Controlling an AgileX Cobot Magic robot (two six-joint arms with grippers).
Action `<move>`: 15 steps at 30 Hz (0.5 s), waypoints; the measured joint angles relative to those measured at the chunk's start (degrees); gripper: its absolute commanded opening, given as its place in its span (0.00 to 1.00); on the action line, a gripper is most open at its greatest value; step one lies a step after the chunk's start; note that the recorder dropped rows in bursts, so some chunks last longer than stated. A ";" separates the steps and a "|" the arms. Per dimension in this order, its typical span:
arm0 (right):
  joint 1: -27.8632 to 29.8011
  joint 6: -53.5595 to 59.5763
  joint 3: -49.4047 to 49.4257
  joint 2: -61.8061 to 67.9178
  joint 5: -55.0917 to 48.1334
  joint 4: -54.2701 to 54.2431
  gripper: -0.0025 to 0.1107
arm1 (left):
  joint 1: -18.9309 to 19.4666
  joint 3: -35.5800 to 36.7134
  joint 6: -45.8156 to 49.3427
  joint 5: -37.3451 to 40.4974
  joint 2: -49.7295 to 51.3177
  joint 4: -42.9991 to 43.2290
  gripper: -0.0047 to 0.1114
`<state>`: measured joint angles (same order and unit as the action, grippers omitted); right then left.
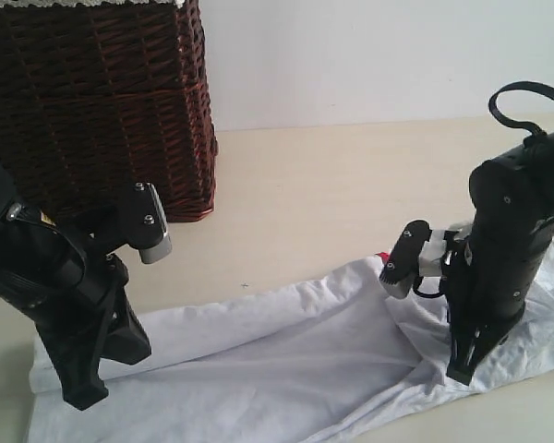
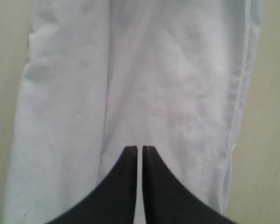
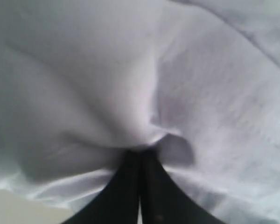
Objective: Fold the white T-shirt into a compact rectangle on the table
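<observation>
Fabric of the white shirt (image 1: 286, 369) is spread in a long, rumpled band across the near part of the pale surface (image 1: 332, 185), running from the left pincer (image 1: 83, 397) to the right pincer (image 1: 462, 369). A small red patch (image 1: 381, 256) is seen at the shirt's far edge, beside the right arm. A dark wicker basket (image 1: 102, 101) is set at the back left, well apart from the shirt.

The left pincer is held above the shirt's left end. In the left wrist view its black fingers (image 2: 126, 186) are drawn almost together, with only a thin slit left between them, and their tips are placed over smooth cloth. No cloth is caught there.

The right pincer is pressed down into the shirt's right end. In the right wrist view it is closed, and the cloth is gathered into a pucker at its tips (image 3: 140, 151), so the shirt is pinched there.
</observation>
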<state>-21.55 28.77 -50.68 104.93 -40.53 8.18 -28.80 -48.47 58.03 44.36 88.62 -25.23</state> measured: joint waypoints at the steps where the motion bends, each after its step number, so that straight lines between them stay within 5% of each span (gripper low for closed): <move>1: 0.00 1.37 -0.42 -0.31 -0.29 -1.88 0.13 | 0.00 0.00 -0.37 -0.03 0.00 0.26 0.32; 4: 0.26 3.68 -1.58 -3.05 -0.80 -9.11 0.26 | 0.00 0.00 -5.24 -0.17 0.00 1.94 0.49; 8: 8.32 2.70 -2.05 -12.05 0.09 -15.09 0.52 | 0.00 -1.24 -17.06 0.40 0.10 7.21 0.50; 11: 20.07 -7.56 1.53 -14.54 5.58 -14.51 0.52 | 0.00 -2.76 -22.21 1.78 -0.01 9.59 0.50; 15: 26.89 -11.46 2.04 -10.37 7.05 -14.87 0.57 | -0.11 -2.76 -23.33 2.14 -0.60 10.50 0.50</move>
<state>5.34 17.32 -48.64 94.56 -33.48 -6.69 -28.90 -51.23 34.70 46.50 88.02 -14.73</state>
